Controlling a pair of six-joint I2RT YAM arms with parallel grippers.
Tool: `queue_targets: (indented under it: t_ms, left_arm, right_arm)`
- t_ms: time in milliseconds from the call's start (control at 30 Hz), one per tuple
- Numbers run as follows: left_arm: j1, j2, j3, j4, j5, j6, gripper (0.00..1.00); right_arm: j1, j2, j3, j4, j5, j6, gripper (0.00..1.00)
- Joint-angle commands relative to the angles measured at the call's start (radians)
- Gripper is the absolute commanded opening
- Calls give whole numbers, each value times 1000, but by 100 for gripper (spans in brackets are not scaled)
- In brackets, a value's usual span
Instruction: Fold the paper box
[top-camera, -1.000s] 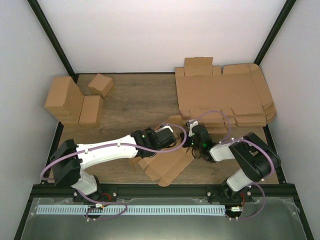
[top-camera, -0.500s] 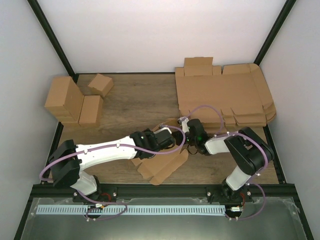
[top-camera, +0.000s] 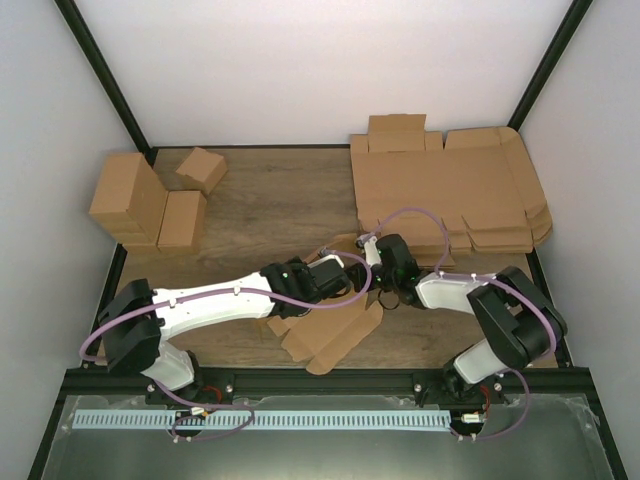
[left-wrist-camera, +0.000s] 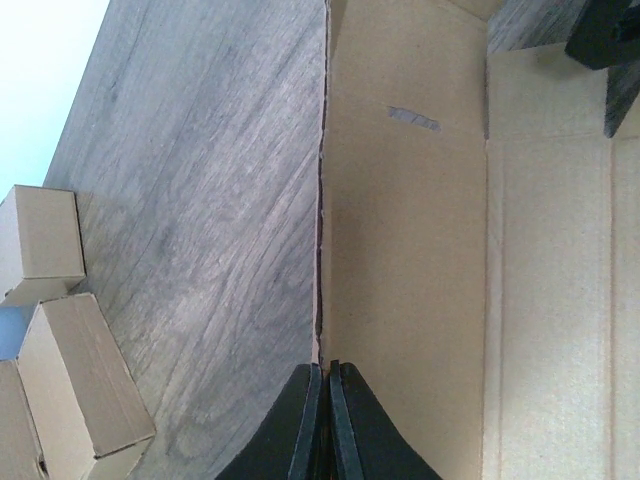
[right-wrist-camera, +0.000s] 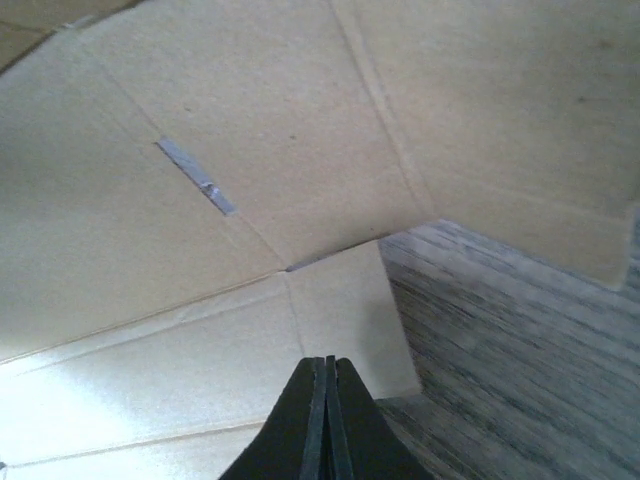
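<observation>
1. Paper box (top-camera: 335, 338): brown die-cut cardboard, unfolded and mostly flat, on the tabletop (top-camera: 270, 205) at front centre, between the two arms and partly under them.
2. Orientation: visible panels and fold lines slanting from near-left to far-right in the top view. Scalloped flaps point toward the near edge. True long axis partly hidden by the arms.
3. Detail: one long panel (left-wrist-camera: 400, 250) with a short grey slot, running straight away from the left wrist camera. Same slot seen from the right wrist above a small flap (right-wrist-camera: 345, 310).
4. Left end effector (top-camera: 343, 270): fingers (left-wrist-camera: 300, 425) pressed together with no gap, tips at the near end of the long panel's left edge. Cannot tell whether that edge is pinched between them.
5. Right end effector (top-camera: 386, 290): fingers (right-wrist-camera: 305, 415) likewise together, nothing seen between them, tips over the small flap beside bare wood. Contact not clear.
6. Stack of flat sheets (top-camera: 440, 190): far right corner, almost touching the far end of the paper box.
7. Folded boxes (top-camera: 150, 205): grouped at far left.
</observation>
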Motion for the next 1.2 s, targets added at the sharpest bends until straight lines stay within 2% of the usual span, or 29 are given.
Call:
queue_targets:
  t_ms: [0,133,367,533,900,1167]
  left_arm:
    - [-3,12,-3,6,-14,-7,4]
    - [-3,-7,3,3,-2,-16,4]
    - [-4,-40,18,-25,27,-22,4]
    - [-5,-67,29,-53,42,-39,4]
    - [-5,-173,8,-36,154,-80,4]
    - [-5,-218,-38,-9,180,-84,4]
  right_arm:
    - [5,-31,17,-100,59,51,1]
    - [5,-92,-30,-103,70,82,1]
    - [5,-345,-92,-188,191,85,1]
    - [5,-438,-119,-230,175,43,1]
    - [6,-288,-127,-140,72,104,1]
    - [5,-152,-98,-60,143,180,1]
